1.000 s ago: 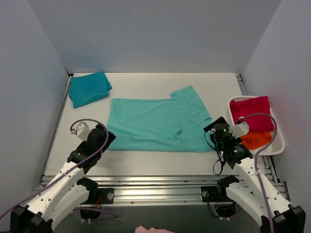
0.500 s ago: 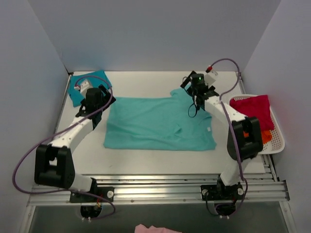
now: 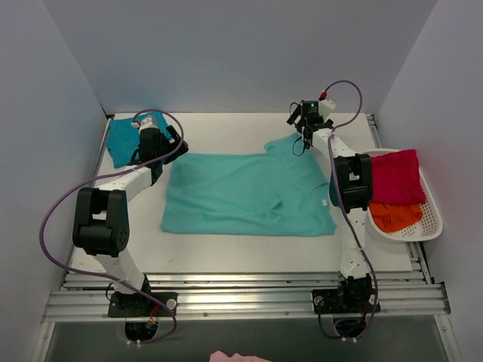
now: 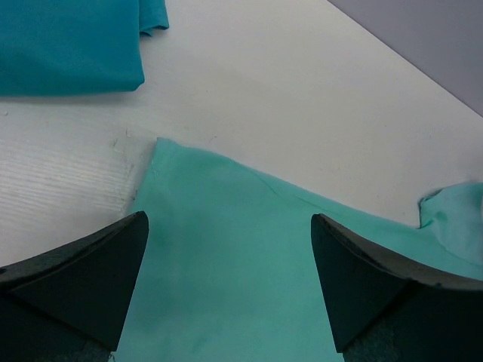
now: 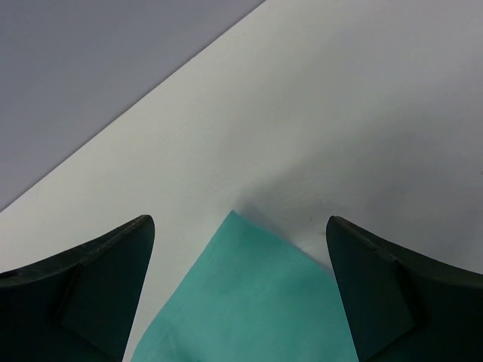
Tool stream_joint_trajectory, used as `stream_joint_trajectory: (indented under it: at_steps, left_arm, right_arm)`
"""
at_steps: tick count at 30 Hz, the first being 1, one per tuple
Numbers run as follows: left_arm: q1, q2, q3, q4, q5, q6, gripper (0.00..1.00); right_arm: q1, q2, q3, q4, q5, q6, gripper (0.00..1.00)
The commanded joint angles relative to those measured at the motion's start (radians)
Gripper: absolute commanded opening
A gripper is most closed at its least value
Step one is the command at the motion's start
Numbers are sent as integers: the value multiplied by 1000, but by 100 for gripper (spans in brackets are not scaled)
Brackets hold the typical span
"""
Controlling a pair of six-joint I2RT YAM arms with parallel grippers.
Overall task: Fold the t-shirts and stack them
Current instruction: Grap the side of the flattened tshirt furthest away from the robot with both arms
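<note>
A light mint-green t-shirt [image 3: 241,192] lies spread flat in the middle of the table, one sleeve pointing to the far right. A darker teal-blue t-shirt [image 3: 128,139] lies folded at the far left. My left gripper [image 3: 170,149] is open over the mint shirt's far left corner; in the left wrist view [image 4: 226,286] the cloth [image 4: 226,249] lies between the fingers and the teal shirt [image 4: 68,45] is beyond. My right gripper [image 3: 300,134] is open over the far sleeve tip; in the right wrist view [image 5: 238,279] the sleeve corner [image 5: 249,294] lies between the fingers.
A white basket [image 3: 432,222] stands at the right edge, holding a red cloth [image 3: 392,173] and an orange cloth [image 3: 396,215]. Grey walls close the table on three sides. A pink cloth [image 3: 234,356] shows below the near rail.
Both arms have stretched from the near edge out to the far side, the left to the mint shirt's far left corner, the right to its far sleeve tip. The shirts have not moved.
</note>
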Motion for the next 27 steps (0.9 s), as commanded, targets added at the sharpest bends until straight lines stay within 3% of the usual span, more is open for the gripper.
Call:
stream_joint_trajectory:
  at_steps: [1,21,25,27]
  left_arm:
    - [15,33,59,91,51,16,98]
    - [15,56,61,98,89,3,100]
    - [15,59,63,97,93,-3,100]
    - [15,56,61,94,93,-4,100]
  right_arm:
    - [-8,9,80,-27,0,-34,92]
    - [4,170,66,56,-80,2,84]
    - [18,172,63,58,-85,5,76]
    - [23,170,55,59,-85,5,67]
